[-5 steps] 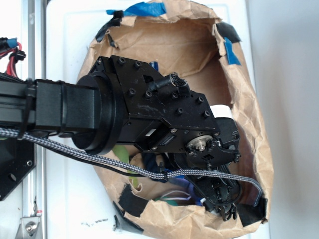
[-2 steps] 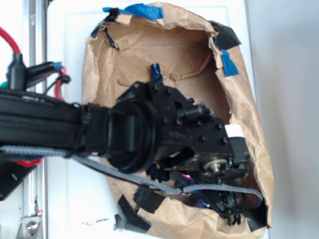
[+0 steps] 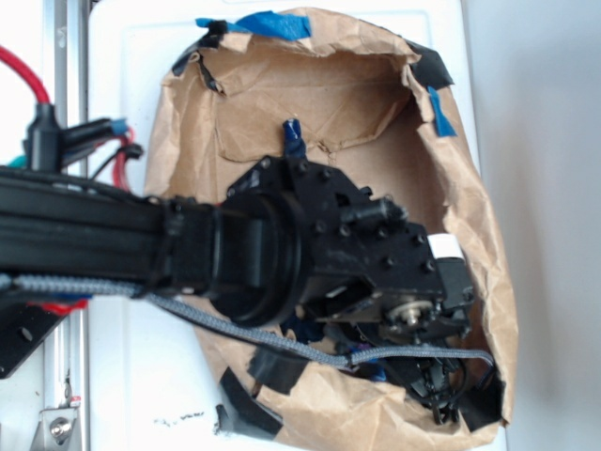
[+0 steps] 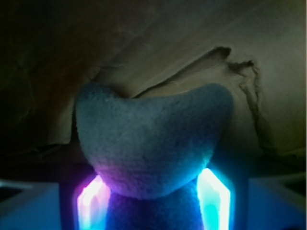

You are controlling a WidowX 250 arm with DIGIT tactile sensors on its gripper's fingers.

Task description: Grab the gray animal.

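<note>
Gray plush filled the centre of the wrist view: the gray animal (image 4: 151, 143), a soft slate-coloured toy with two rounded fin-like flaps spreading to upper left and upper right, sat between the two lit fingers (image 4: 213, 199) of the tool (image 4: 152, 203). Its narrower body ran down between them at the bottom edge, touching or nearly touching both glowing pads, so the tool appeared to be pinching the toy. Crumpled brown paper rose behind it.

In the exterior view the black arm (image 3: 188, 254) reached in from the left edge into the brown paper bag (image 3: 470, 188), which lay on the white surface (image 3: 131, 94). The tool (image 3: 437, 390) was low in the bag's lower right corner, where the toy was hidden beneath it. A navy blue rope (image 3: 294, 136) end poked up at the bag's upper middle, well apart from the tool.
</note>
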